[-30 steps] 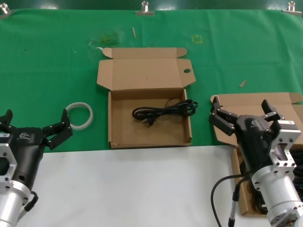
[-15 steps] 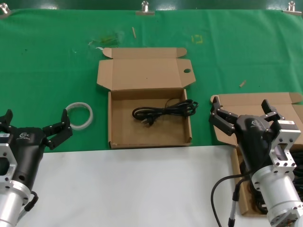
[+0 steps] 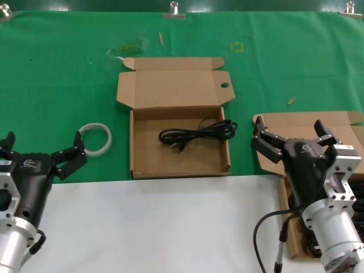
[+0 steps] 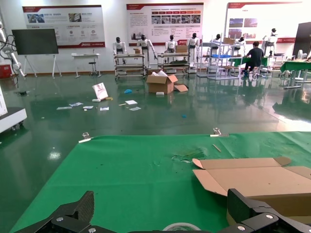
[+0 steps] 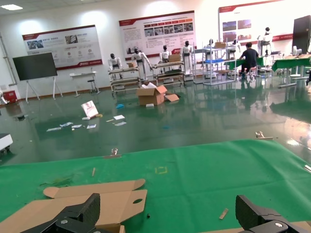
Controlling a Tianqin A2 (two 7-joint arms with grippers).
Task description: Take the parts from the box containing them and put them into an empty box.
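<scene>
A brown box with a round hole [image 3: 224, 85] in its lid stands open at the middle of the green mat [image 3: 57, 74]. One coiled black cord [image 3: 196, 133] lies inside this holed box [image 3: 180, 165]. The second box [image 3: 310, 120], its lid without a hole, sits at the right, mostly hidden behind my right arm; dark cords [image 3: 357, 196] show at its right edge. My right gripper [image 3: 289, 132] hovers open over that box's lid, holding nothing. My left gripper [image 3: 43, 143] is open and empty at the near left, just short of the tape ring. The right wrist view shows the holed lid [image 5: 97, 201] beyond my right gripper [image 5: 167, 209].
A white ring of tape [image 3: 95, 139] lies left of the holed box and shows in the left wrist view as the tape ring [image 4: 181, 226] between my left gripper's [image 4: 163, 209] fingers. A white surface [image 3: 159, 227] covers the near table. Small scraps [image 3: 291, 100] lie on the mat.
</scene>
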